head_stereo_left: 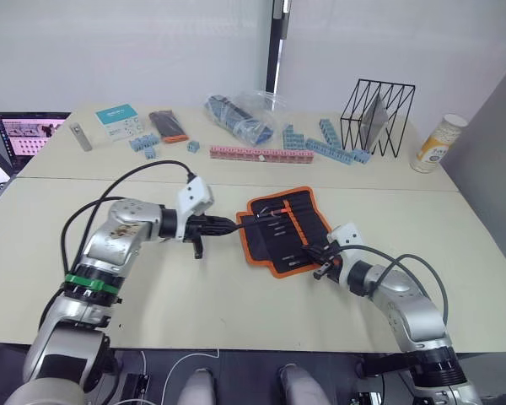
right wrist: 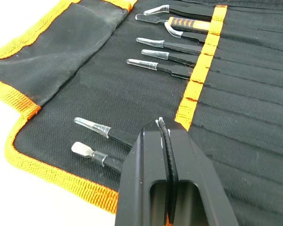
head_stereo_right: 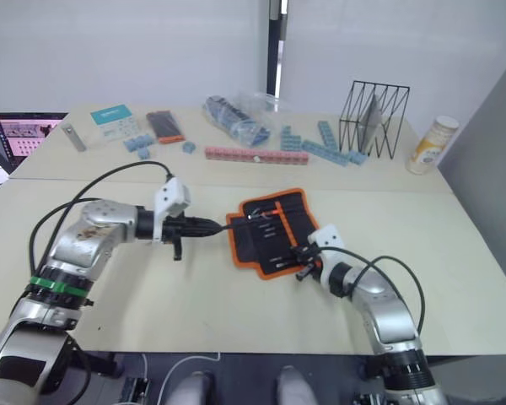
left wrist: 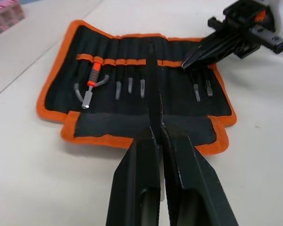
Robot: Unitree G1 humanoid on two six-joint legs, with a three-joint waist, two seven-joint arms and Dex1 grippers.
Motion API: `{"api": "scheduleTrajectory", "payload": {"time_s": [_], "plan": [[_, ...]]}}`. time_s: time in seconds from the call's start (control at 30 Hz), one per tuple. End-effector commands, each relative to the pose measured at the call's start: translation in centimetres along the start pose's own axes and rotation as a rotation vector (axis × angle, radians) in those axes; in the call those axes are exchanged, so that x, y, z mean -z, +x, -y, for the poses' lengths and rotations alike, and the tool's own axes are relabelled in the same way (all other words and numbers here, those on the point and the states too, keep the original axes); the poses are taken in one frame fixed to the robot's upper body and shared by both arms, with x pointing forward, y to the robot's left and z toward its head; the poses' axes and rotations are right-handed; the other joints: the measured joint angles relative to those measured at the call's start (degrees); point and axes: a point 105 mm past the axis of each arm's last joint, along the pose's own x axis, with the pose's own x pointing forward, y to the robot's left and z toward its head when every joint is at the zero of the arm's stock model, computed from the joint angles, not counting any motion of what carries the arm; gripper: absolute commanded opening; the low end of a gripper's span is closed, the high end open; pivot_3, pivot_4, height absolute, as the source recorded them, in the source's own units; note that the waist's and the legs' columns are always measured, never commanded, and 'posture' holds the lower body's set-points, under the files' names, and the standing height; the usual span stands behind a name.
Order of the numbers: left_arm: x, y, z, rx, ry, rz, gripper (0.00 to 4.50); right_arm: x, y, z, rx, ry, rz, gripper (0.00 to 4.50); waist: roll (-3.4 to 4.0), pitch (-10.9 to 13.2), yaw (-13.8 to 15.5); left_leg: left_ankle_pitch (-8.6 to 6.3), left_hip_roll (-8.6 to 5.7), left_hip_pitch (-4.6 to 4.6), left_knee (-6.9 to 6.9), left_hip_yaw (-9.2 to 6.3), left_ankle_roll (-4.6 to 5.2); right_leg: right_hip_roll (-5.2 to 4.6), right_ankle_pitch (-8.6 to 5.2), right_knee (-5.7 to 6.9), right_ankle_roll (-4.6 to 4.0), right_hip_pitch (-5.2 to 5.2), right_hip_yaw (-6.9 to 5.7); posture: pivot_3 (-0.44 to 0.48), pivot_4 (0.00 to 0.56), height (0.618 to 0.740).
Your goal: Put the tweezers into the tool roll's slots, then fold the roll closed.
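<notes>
The tool roll [head_stereo_left: 282, 228] lies open on the table, black with orange trim. Its slots [right wrist: 236, 70] run along an orange band [right wrist: 198, 80]. Several capped tools [right wrist: 151, 43] sit tucked in them, among them one with an orange grip [left wrist: 93, 77]. My left gripper [head_stereo_left: 228, 226] is at the roll's left edge, shut on a slim black tweezers [left wrist: 153, 80] whose tip reaches over the roll to the orange band. At the roll's near right corner my right gripper [head_stereo_left: 320, 256] is shut, its tip down on the fabric beside the band [left wrist: 186, 66].
At the back of the table are a row of pink blocks [head_stereo_left: 249, 153], blue blocks [head_stereo_left: 333, 143], a plastic bag [head_stereo_left: 240, 114], a black wire rack [head_stereo_left: 378, 116] and a bottle [head_stereo_left: 438, 143]. A small black case [head_stereo_left: 167, 125] and a laptop [head_stereo_left: 29, 135] are back left.
</notes>
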Motion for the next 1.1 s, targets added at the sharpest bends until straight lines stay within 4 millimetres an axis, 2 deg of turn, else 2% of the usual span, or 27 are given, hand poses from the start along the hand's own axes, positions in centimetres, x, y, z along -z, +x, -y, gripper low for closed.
{"api": "scheduleTrajectory", "payload": {"time_s": [0.03, 0.43, 0.77, 1.1], "plan": [[-1.1, 0.6, -0.6, -0.005, 0.056, -0.019, 0.01, -0.5, -0.5, 0.5, 0.035, -0.009, 0.018, 0.00, 0.00, 0.00, 0.00, 0.00, 0.00, 0.00, 0.00, 0.00, 0.00, 0.00, 0.00, 0.01, 0.00, 0.00, 0.00, 0.000, 0.150, 0.740], [-0.7, 4.8, -0.4, 0.049, 0.058, -0.133, 0.01, -0.4, -0.4, 0.4, 0.062, -0.015, 0.006, 0.00, 0.00, 0.00, 0.17, 0.01, -0.04, -0.02, 0.10, -0.04, 0.01, 0.00, -0.02, 0.04, 0.05, 0.06, 0.02, 0.000, 0.150, 0.740], [-0.1, 5.9, -0.2, 0.079, 0.020, -0.206, 0.01, -0.8, -0.3, 0.3, 0.065, -0.016, 0.009, 0.00, 0.00, 0.00, 0.12, 0.01, -0.04, -0.01, 0.11, -0.05, 0.02, 0.00, -0.02, 0.08, 0.06, 0.06, 0.03, 0.000, 0.150, 0.740], [-0.4, 6.4, -1.1, 0.032, -0.016, -0.192, 0.01, -0.7, 0.1, -0.2, 0.054, -0.005, 0.011, 0.00, 0.00, 0.00, 0.03, 0.01, -0.05, 0.01, 0.14, -0.07, 0.02, 0.01, -0.02, 0.14, 0.06, 0.07, 0.03, 0.000, 0.150, 0.740]]}}
